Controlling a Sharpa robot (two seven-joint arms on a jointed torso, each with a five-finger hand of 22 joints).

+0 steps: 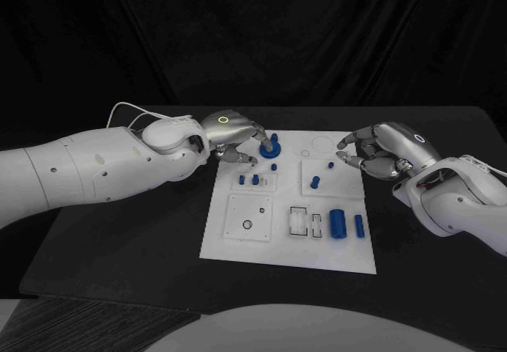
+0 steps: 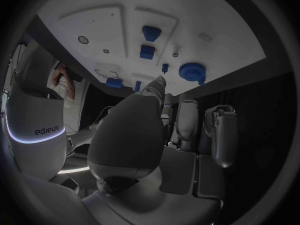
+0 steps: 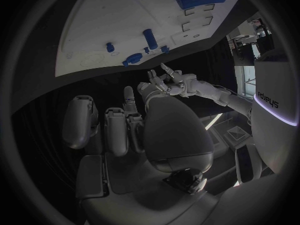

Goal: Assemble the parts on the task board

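The white task board [image 1: 243, 246] lies in the middle of the black table. A round blue gear-like part [image 1: 270, 151] stands at its far left corner. My left hand [image 1: 234, 134] hovers right beside it, fingers spread toward it and holding nothing; in the left wrist view the gear [image 2: 192, 71] sits just past the fingertips [image 2: 159, 83]. My right hand [image 1: 380, 149] hangs over the board's far right edge, fingers loosely curled and apart, with nothing in them. Small blue pegs [image 1: 255, 178] and a large blue cylinder [image 1: 338, 223] rest on the board.
A slim blue part [image 1: 359, 226] lies right of the cylinder, next to rectangular slots [image 1: 300, 221]. A square plate with a hole [image 1: 248, 218] takes up the board's near left. In the right wrist view my left hand [image 3: 167, 82] reaches at the board's edge.
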